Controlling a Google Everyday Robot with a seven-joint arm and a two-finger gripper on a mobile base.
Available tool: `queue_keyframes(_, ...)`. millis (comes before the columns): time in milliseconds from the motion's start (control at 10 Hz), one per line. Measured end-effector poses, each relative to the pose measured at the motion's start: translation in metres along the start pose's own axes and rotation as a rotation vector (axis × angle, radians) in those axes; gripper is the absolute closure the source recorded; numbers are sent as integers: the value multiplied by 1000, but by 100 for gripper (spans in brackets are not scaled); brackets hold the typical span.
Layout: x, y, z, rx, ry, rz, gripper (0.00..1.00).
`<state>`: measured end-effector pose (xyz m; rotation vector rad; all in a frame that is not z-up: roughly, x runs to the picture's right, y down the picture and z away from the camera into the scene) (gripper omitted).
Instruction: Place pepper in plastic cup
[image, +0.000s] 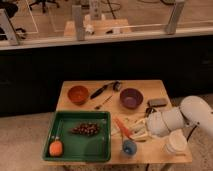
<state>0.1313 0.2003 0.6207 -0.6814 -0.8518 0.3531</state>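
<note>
Red tapering pepper (121, 128) | gripper (129, 131) beside | round blue plastic cup (129, 147)

I see my white gripper (131, 128) holding the red-orange pepper (121, 128), a blue plastic cup (129, 147), a green tray (65, 120), a purple bowl (131, 98) and an orange bowl (77, 93) on the tan table (150, 87).

A wooden table (67, 97) stands before a dark low wall, with pale flooring beyond.
</note>
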Motion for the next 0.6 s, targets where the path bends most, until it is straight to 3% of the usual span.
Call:
queue_keyframes(300, 22, 3, 15, 6, -12, -26, 100)
queue_keyframes(600, 39, 8, 28, 1, 4, -49, 100)
